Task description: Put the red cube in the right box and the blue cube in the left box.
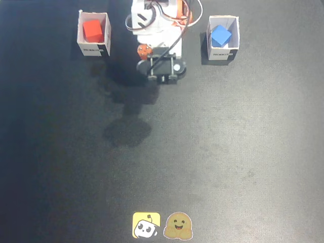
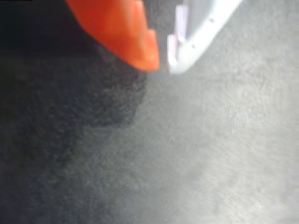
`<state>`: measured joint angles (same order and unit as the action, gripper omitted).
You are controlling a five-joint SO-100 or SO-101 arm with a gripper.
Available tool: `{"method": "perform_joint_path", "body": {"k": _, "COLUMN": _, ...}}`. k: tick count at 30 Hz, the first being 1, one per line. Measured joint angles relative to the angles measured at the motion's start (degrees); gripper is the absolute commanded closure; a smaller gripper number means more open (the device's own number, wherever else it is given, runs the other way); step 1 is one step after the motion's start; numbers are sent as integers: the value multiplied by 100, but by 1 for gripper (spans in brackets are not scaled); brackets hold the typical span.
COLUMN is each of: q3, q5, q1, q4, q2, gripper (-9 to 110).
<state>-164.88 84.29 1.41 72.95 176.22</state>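
Fixed view shows both cubes already in boxes. We see the red cube [image 1: 93, 30] in the box [image 1: 94, 34] near the top left corner of the table [image 1: 228, 152], and the blue cube [image 1: 221, 36] in the other box [image 1: 223, 38] towards the top right, w/ the arm [image 1: 159, 30] at the top edge between them. As this view shows sides, red is left and blue is right; the task's left and right may be counted the other way round, so we judge the task probably done.

Wrist view shows the gripper [image 2: 163, 58] from close: orange tip and white tip stand almost together, only a thin slit between, nothing held. We call it closed and empty. It hangs over bare table, no cube near it.

About handling, if a cube must be moved again: both look small, solid, stiff, w/ plain flat faces, so probably light and not fragile. The faces may be a bit slippery. We would take a cube on two opposite flat faces, approx. at the middle, coming from above. The box walls stand close around each cube, so there is little room for the fingers, and the cardboard is light, so it may shift or tip if a finger touches the rim.
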Motion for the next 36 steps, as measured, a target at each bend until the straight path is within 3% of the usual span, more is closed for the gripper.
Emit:
{"method": "perform_joint_path", "body": {"k": 8, "q3": -9, "q5": -185, "q1": 97, "q4": -308, "q2": -527, "gripper": 101}}
{"method": "perform_joint_path", "body": {"k": 36, "q3": -9, "q5": -185, "q1": 53, "q4": -88, "q2": 35, "gripper": 101}}
